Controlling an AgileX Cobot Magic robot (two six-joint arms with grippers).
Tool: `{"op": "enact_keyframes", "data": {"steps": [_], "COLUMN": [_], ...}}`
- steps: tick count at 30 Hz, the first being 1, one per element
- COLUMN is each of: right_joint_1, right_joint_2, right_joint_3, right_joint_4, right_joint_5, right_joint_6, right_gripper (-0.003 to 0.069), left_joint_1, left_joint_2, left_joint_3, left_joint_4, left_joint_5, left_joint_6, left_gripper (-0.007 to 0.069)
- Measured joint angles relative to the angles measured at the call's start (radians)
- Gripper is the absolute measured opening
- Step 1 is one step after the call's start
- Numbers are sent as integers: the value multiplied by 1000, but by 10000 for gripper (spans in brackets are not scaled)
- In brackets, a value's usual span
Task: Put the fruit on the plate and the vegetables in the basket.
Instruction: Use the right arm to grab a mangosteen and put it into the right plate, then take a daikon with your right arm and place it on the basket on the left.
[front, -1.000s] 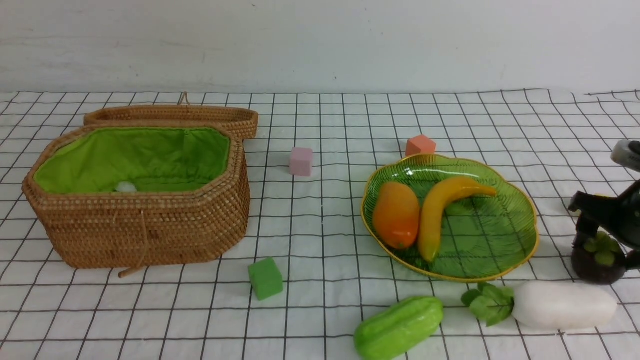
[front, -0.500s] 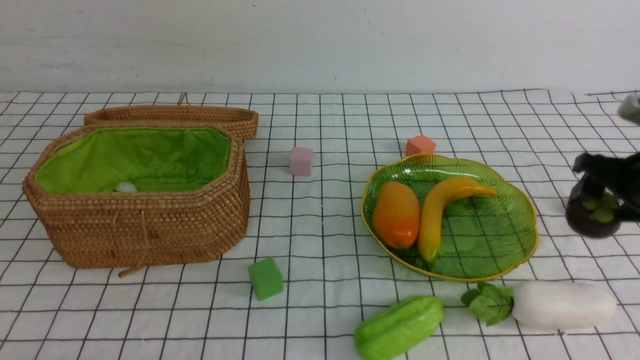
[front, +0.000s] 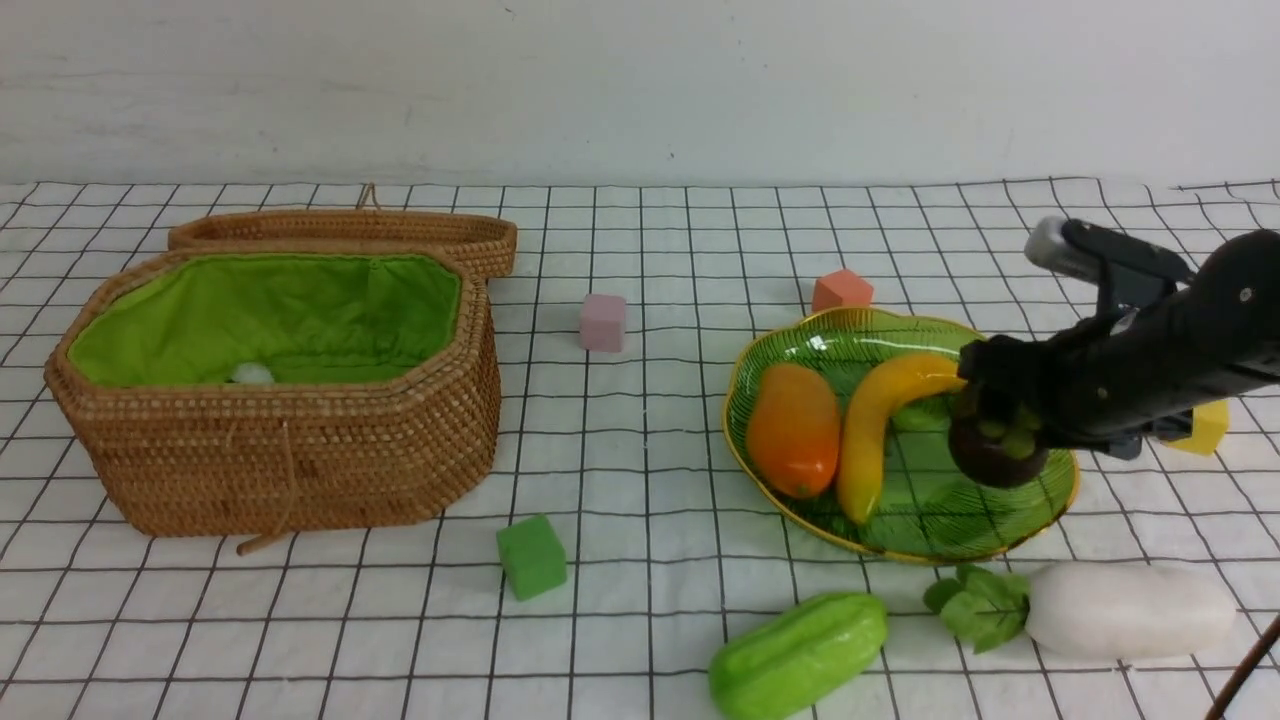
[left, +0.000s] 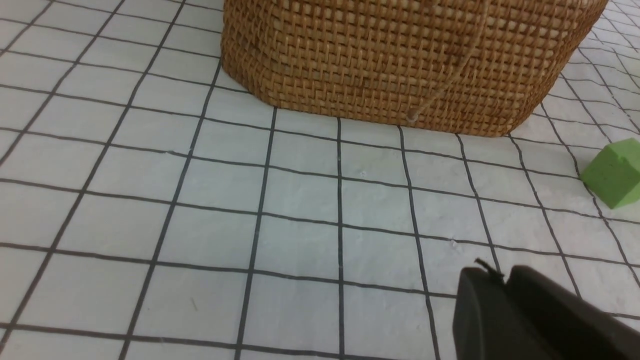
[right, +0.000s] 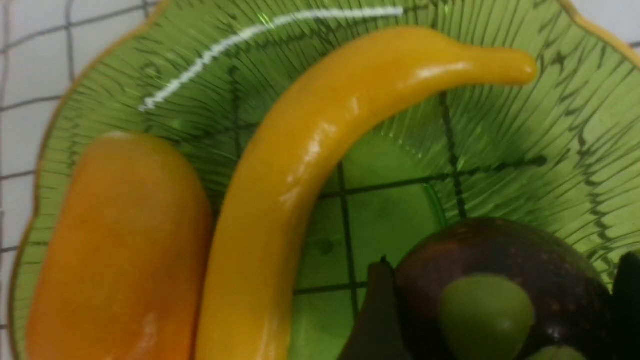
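Observation:
My right gripper (front: 1000, 425) is shut on the dark purple mangosteen (front: 995, 458), its fingers on either side of the fruit (right: 500, 255). It holds the fruit over the right part of the green plate (front: 905, 549). On the plate lie the orange mango (front: 792, 428) and the yellow banana (front: 880, 420), side by side. The white radish (front: 1125, 610) and the light-green gourd (front: 797, 655) lie on the cloth in front of the plate. The wicker basket (front: 290, 470) stands open at the left. My left gripper (left: 500, 275) is shut and empty, low over the cloth near the basket wall (left: 400, 65).
Small cubes lie on the checked cloth: pink (front: 602, 322), orange (front: 840, 290) behind the plate, green (front: 531, 556) in front of the basket, yellow (front: 1203, 428) behind my right arm. Something small and white (front: 250, 373) shows inside the basket. The basket's lid (front: 350, 232) lies behind it.
My right gripper has lifted the mangosteen off the cloth at the far right and carried it leftward, over the plate. Nothing else has moved.

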Motion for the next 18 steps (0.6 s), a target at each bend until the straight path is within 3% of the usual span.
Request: {"op": "enact_keyframes", "data": {"steps": [5,11,14,15,17,18], "right_joint_1": [-15,-56,-118,-124,-143,-144], "right_joint_2": [-6,-82,-189,-201,-270,-280], "right_joint_3": [-21,-56,-52,-48,-1,10], "right_joint_4": [0,-7,-17,-22,-69,-74], "right_joint_5": [54,261,472,490,554,556], "right_joint_6": [-1,14,212,241,441,480], "right_gripper": [666,668,633,631,605,604], "left_joint_1": [0,0,0,0,0,0], "left_joint_2": [0,0,0,0,0,0], "left_joint_3": [0,0,0,0,0,0], "left_joint_4": [0,0,0,0,0,0], "left_joint_5": [0,0,0,0,0,0], "left_joint_6": [0,0,0,0,0,0], "left_gripper": [66,74,78,79,81,81]}}
